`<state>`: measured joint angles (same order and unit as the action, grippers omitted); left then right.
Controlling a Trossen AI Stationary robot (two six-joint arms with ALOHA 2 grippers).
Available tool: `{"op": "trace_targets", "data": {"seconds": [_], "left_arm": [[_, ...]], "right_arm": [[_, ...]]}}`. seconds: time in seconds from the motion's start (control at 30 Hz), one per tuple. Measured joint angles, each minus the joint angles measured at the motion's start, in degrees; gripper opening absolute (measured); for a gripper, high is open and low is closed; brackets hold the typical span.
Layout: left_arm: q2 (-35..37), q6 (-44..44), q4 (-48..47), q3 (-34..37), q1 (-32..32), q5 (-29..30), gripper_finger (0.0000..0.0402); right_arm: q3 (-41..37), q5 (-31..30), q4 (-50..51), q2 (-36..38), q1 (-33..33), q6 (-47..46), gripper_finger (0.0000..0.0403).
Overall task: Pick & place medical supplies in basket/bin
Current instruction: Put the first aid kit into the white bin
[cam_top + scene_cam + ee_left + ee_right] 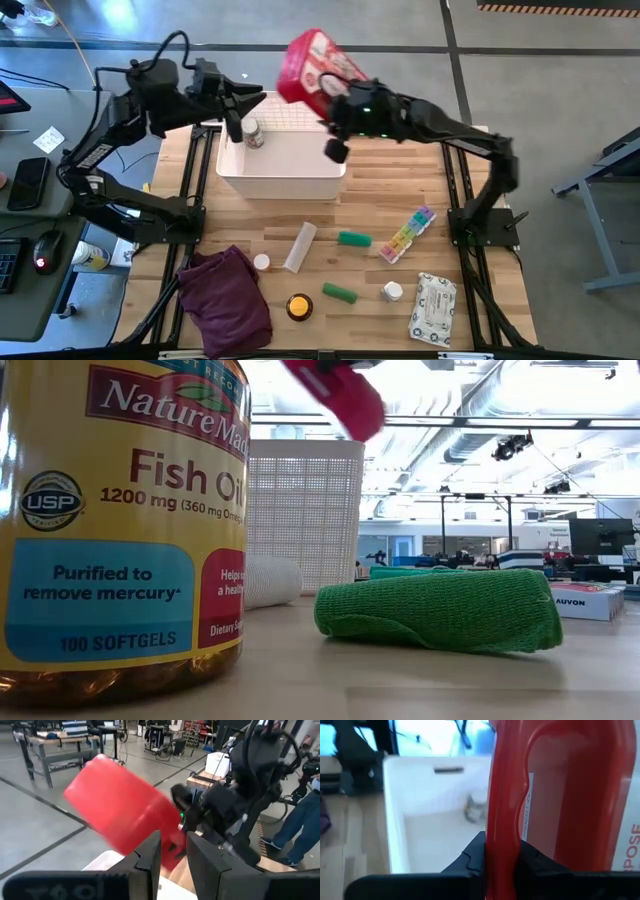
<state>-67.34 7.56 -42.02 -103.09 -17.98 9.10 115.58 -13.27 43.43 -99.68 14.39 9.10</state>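
The right gripper point(340, 100) is clamped on the handle of the red first-aid case point(312, 68), holding it tilted in the air above the far edge of the white basket point(285, 170); in the right wrist view its two dark fingers point(470, 862) press against either side of the red plastic. The left gripper point(240, 105) hovers over the basket's left far corner, its fingers point(147, 852) standing slightly apart with nothing between them. A small bottle point(253, 135) lies inside the basket near that corner. The other supplies rest on the wooden tabletop point(480, 200) in front of the basket: a white rolled bandage, two green rolls point(354, 239) point(339, 293), the rainbow pill organiser point(406, 235), two small white bottles point(261, 262) point(392, 291), an amber fish oil bottle point(298, 307) and the white wipes pack point(433, 309). A dark purple cloth point(225, 298) lies crumpled at the near left.
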Motion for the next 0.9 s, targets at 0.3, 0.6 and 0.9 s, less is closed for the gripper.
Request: {"op": "trace_targets", "data": {"seconds": [0.3,0.6,0.9], "left_arm": [[5.6,-0.2,-0.5,0.0,0.0,2.5,0.0127],[6.8,4.0,-6.6,0.0,0.0,6.6,0.0127],[6.9,12.1,-17.3,0.0,0.0,9.6,0.0127]], "right_arm": [[5.3,6.8,-1.3,-14.5,0.5,0.4,0.0043],[5.4,11.4,-2.0,-23.0,0.7,4.5,0.0043],[5.6,17.4,-1.7,-27.5,3.7,4.1,0.0043]]}}
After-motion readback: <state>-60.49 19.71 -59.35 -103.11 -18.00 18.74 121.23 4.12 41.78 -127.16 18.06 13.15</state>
